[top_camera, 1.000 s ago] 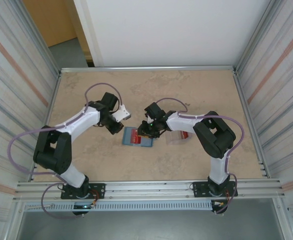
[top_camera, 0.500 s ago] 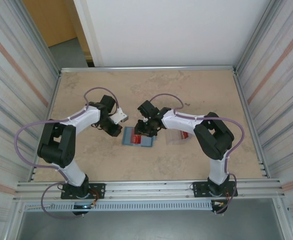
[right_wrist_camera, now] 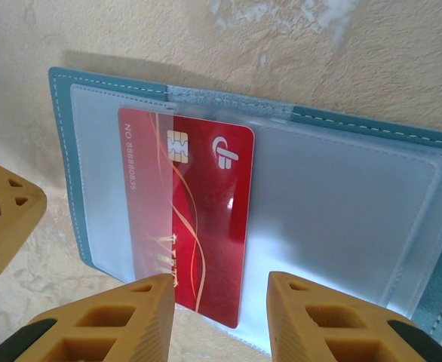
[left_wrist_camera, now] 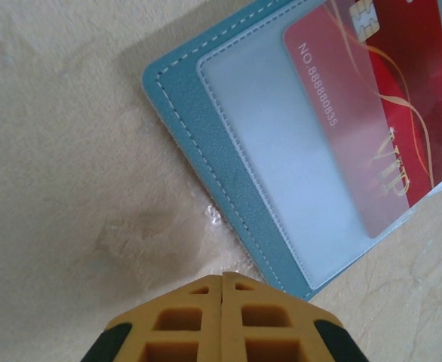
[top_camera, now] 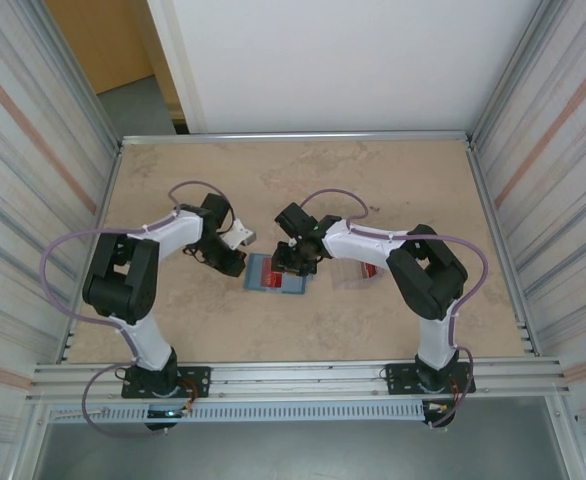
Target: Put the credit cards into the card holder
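While L claw point(left_wrist_camera: 222, 283) sits closed by card holder point(left_wrist_camera: 206, 154), R claw point(right_wrist_camera: 222, 294) (jaws apart) hovers over red card point(right_wrist_camera: 206, 219).

I see the card holder point(right_wrist_camera: 342, 196) lying open on the counter point(right_wrist_camera: 319, 45), with a red credit card point(right_wrist_camera: 206, 226) partly under its left clear sleeve point(right_wrist_camera: 100, 188). My right gripper point(right_wrist_camera: 219, 305) has its jaws apart, either side of the card's near end.
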Controlling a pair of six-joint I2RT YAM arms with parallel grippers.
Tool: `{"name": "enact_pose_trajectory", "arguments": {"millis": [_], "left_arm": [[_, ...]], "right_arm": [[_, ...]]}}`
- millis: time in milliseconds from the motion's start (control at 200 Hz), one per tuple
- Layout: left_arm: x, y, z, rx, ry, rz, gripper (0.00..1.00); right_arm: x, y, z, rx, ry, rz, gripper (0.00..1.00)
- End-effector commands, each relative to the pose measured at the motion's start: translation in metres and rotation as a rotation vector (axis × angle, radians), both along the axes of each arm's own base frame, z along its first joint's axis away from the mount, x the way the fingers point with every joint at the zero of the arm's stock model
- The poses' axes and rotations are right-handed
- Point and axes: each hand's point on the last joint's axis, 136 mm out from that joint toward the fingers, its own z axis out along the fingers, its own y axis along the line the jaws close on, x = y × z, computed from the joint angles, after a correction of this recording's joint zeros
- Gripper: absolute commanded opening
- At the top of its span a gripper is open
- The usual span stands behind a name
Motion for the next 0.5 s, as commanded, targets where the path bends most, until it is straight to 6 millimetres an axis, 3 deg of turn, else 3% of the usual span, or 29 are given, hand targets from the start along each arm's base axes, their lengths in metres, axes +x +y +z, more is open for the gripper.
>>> {"name": "enact_pose_trajectory", "arguments": {"millis": [0, 231, 496], "left_arm": [[0.003, -0.011, 0.002, -0.056, 0.052, 0.032, 0.0], [-0.002, -0.019, -0.011, -0.054, 0.112, 0.028, 0.0], [-0.004, -0.022, -0.012, -0.057, 0.121, 0.024, 0.0]], "right_arm": [[-0.001, 0.001, -0.01, -0.029, 0.032, -0.031, 0.36], [0.003, 0.003, -0.017, -0.022, 0.047, -0.038, 0.31], [0.003, 0.006, -0.018, -0.009, 0.047, -0.032, 0.24]]}}
